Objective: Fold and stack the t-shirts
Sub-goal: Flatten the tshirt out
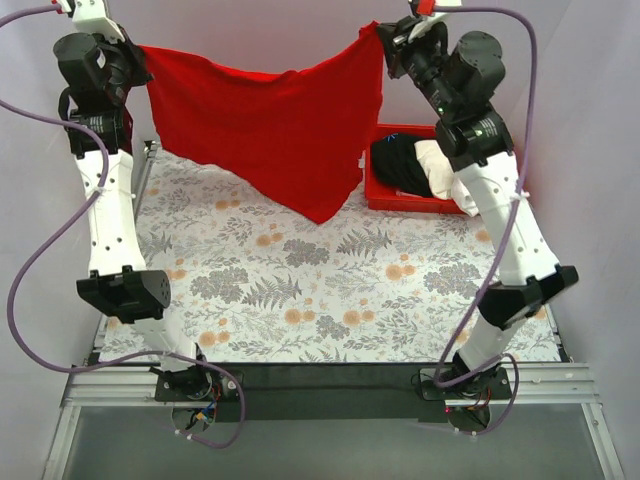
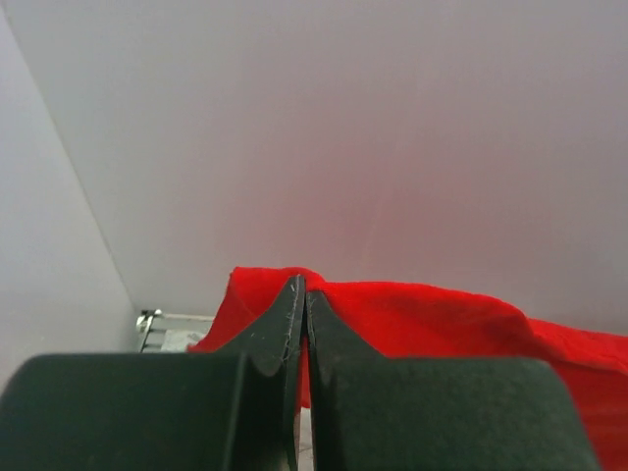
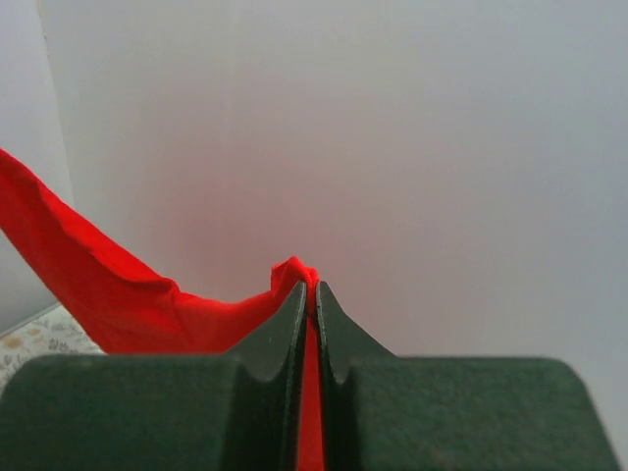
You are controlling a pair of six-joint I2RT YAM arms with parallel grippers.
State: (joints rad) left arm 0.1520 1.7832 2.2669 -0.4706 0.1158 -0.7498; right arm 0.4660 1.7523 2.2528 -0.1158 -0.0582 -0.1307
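A bright red t-shirt [image 1: 270,130] hangs spread in the air above the far part of the table, held at two upper corners. My left gripper [image 1: 140,52] is shut on its left corner; in the left wrist view red cloth [image 2: 412,319] is pinched at the gripper [image 2: 303,294]. My right gripper [image 1: 385,40] is shut on the right corner; in the right wrist view the cloth [image 3: 118,294] runs leftward from the gripper [image 3: 310,294]. The shirt's lowest point hangs near the table. A black t-shirt [image 1: 400,160] and a white one [image 1: 440,170] lie in the red bin.
A rigid red plastic bin [image 1: 400,198] stands at the far right of the table. The table carries a floral patterned cloth [image 1: 330,290]. White walls close in the back and sides. Both arms reach up to the far corners.
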